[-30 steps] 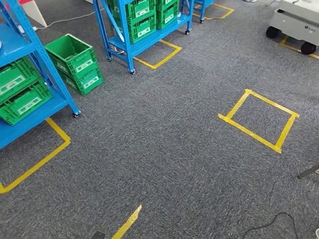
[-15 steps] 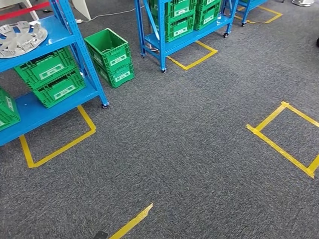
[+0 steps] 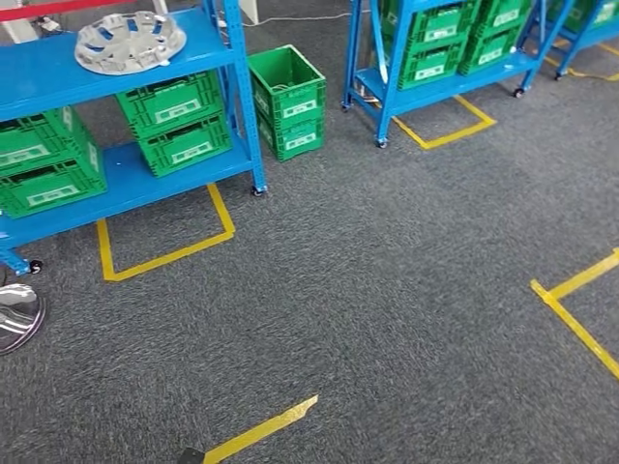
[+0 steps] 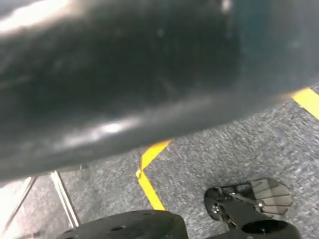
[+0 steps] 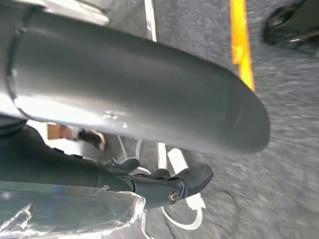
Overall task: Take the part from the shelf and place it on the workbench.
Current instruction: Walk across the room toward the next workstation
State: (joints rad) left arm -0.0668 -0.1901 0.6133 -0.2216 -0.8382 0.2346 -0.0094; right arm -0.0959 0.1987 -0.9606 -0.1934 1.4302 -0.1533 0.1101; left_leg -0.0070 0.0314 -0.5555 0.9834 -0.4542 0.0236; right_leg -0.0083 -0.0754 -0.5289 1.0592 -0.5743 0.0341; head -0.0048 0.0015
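Near end: right hand (image 5: 158, 184) hung over the carpet (image 3: 365, 290), dark fingers stretched out, nothing in them that I could see. Left hand: couldn't tell its state, that wrist view was blurred dark casing. Yellow tape strip (image 3: 259, 430) lay close in. Far left, the part (image 3: 130, 42) sat flat on the top board of the blue shelf (image 3: 245, 106), above green crates (image 3: 175, 121). I judged it a stiff, light metal disc with cut-outs; best taken at the rim. Its far edge was hard to make out. Workbench wasn't in frame.

Likely warehouse — blue shelving (image 3: 241, 97), green crates (image 3: 288, 101)
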